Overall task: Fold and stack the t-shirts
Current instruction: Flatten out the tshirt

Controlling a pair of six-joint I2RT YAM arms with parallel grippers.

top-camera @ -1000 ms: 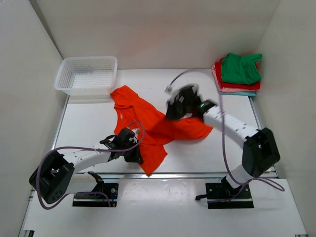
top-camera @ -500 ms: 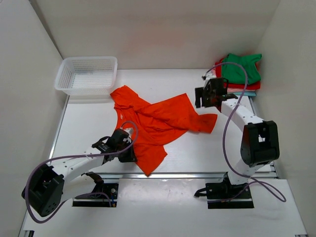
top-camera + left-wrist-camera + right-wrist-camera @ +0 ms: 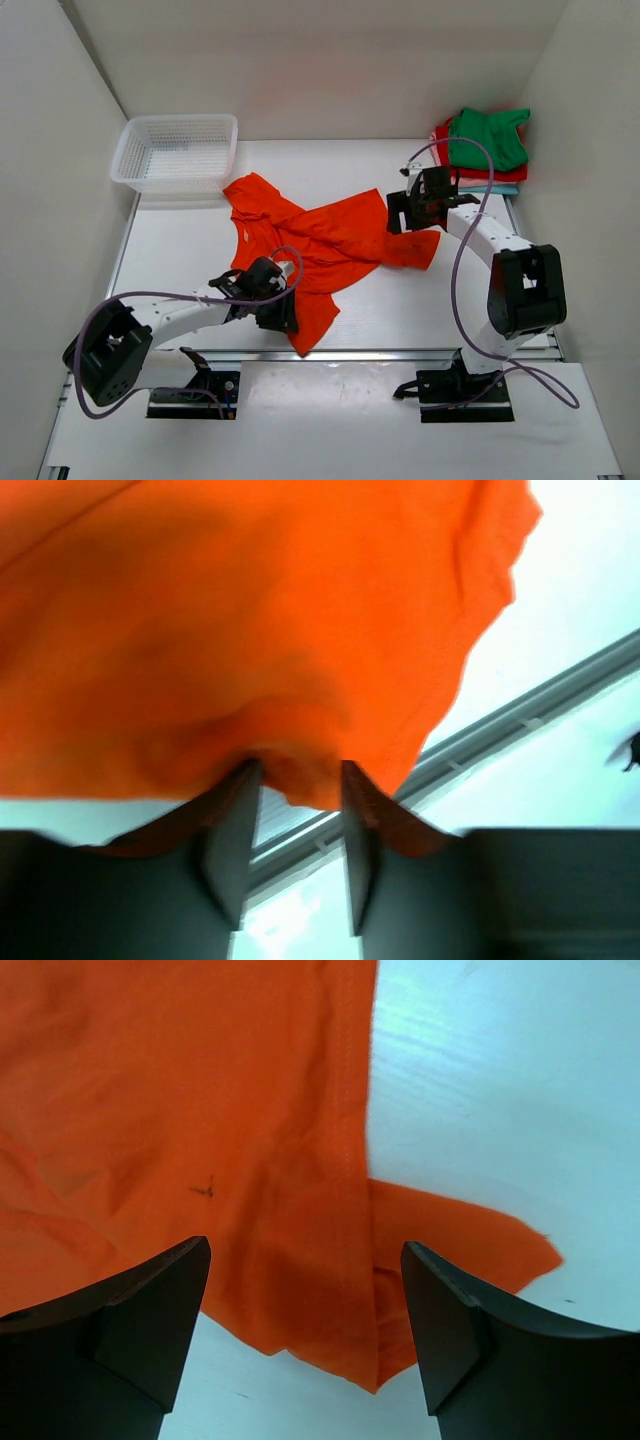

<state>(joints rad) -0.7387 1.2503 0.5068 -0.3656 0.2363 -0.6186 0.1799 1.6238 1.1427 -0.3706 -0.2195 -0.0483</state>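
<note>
Left pincer (image 3: 295,772) stands half open, the hem of the orange t-shirt (image 3: 330,240) loose between its tips, not pinched. The shirt lies rumpled on the bench (image 3: 180,250) across to the right pincer (image 3: 305,1250), which hangs wide open and empty just above it. The shirt is probably still being spread; next, grip two corners and flatten.

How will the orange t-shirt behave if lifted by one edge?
Probably floppy: the orange t-shirt lies crumpled in overlapping folds, so it should sag. Pushed, it would likely bunch, given those wrinkles. Its hem lies between the left fingertips, so it may snag.
</note>
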